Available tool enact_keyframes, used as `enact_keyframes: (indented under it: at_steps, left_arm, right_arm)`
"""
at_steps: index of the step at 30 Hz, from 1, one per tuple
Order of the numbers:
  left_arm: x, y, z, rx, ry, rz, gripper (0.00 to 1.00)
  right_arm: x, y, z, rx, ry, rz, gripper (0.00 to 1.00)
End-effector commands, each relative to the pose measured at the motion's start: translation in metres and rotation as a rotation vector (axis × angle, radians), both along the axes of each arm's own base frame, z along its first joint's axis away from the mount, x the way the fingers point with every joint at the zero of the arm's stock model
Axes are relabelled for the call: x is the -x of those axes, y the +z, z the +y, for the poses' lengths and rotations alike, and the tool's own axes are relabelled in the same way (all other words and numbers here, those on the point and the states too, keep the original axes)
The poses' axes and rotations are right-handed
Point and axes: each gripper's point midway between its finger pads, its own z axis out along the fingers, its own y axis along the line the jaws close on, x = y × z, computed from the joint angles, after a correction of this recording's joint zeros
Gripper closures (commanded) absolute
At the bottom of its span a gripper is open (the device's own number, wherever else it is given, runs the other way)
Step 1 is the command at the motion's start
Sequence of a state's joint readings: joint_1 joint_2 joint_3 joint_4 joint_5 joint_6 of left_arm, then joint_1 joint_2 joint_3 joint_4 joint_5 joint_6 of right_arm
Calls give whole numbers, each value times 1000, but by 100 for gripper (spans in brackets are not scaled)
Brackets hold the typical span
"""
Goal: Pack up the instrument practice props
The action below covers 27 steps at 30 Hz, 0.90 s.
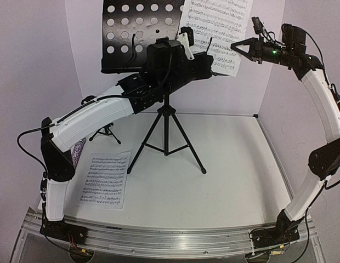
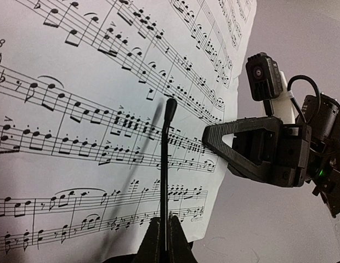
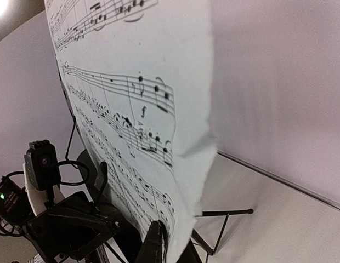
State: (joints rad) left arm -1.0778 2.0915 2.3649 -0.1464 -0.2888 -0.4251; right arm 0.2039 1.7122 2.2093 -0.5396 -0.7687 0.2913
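Observation:
The tall black music stand (image 1: pixel 165 137) stands mid-table, its perforated desk (image 1: pixel 129 33) facing front. A white sheet-music page (image 1: pixel 214 24) leans on the desk's right half. My left gripper (image 2: pixel 165 234) is shut on the stand's thin black page-holder wire (image 2: pixel 165 164), which crosses in front of that page (image 2: pixel 104 109). My right gripper (image 3: pixel 170 241) is shut on the page's right edge (image 3: pixel 192 181), and in the top view it (image 1: pixel 236 46) comes in from the right. Another page (image 1: pixel 104 178) lies flat at front left. The small black mic stand (image 1: pixel 107 131) and the glittery microphone (image 1: pixel 78 153) sit mostly hidden behind my left arm.
White walls close in the table at the back and on both sides. The music stand's tripod legs (image 1: pixel 192 156) spread over the middle of the table. A metal rail (image 1: pixel 170 238) carrying both arm bases runs along the near edge.

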Motion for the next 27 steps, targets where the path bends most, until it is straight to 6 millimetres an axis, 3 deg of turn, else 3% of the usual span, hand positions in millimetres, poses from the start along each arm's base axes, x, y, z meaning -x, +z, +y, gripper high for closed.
enact_keyframes:
  at_steps: [1, 3, 6, 15, 21, 27]
  left_arm:
    - [-2, -20, 6, -80, -37, -44, 100]
    - [8, -2, 13, -24, -64, -114, 100]
    - [19, 6, 21, 15, -107, -195, 100]
    - [17, -9, 20, -9, -144, -228, 100]
    - [10, -12, 20, -8, -132, -217, 100]
    - [2, -16, 20, -17, -111, -209, 100]
  right_arm:
    - [11, 18, -1, -13, -45, -31, 97]
    - [6, 20, -6, -10, -94, -39, 99]
    - [0, 24, -14, -7, -157, -56, 100]
    - [-12, 28, -32, -6, -277, -52, 100]
    - [-5, 30, -67, 29, -446, -82, 100]
    - [11, 41, -124, 54, -758, -127, 100]
